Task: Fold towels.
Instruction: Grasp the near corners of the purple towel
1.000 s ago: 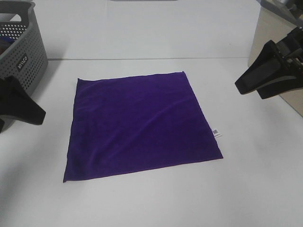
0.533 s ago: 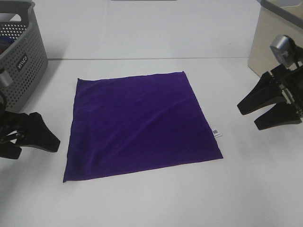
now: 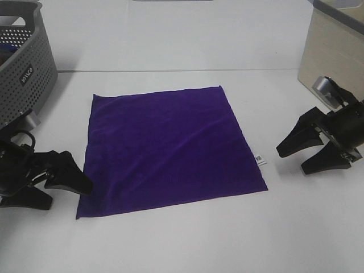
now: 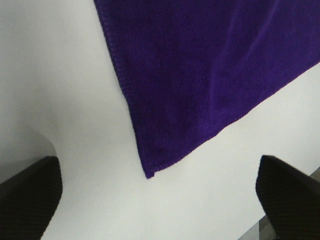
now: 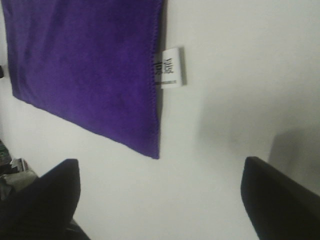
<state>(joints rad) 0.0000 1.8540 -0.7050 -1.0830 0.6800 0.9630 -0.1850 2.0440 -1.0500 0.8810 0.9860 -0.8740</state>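
A purple towel (image 3: 170,151) lies flat and spread out on the white table, with a small white label (image 3: 260,160) on its right edge. My left gripper (image 3: 68,193) is open and empty, low over the table just left of the towel's near left corner (image 4: 149,175). My right gripper (image 3: 291,161) is open and empty, right of the towel's near right corner, close to the label (image 5: 169,67). The left wrist view shows its gripper (image 4: 157,200) framing the corner. The right wrist view shows its gripper (image 5: 160,200) with the towel (image 5: 85,65) ahead of it.
A grey perforated basket (image 3: 23,62) stands at the back left, behind the left arm. A beige box (image 3: 335,51) stands at the back right, behind the right arm. The bare white table (image 3: 187,239) runs along the front.
Both arms have come down and moved inward toward the towel's near corners. The left gripper has moved right, the right gripper left and nearer. The towel has not moved.
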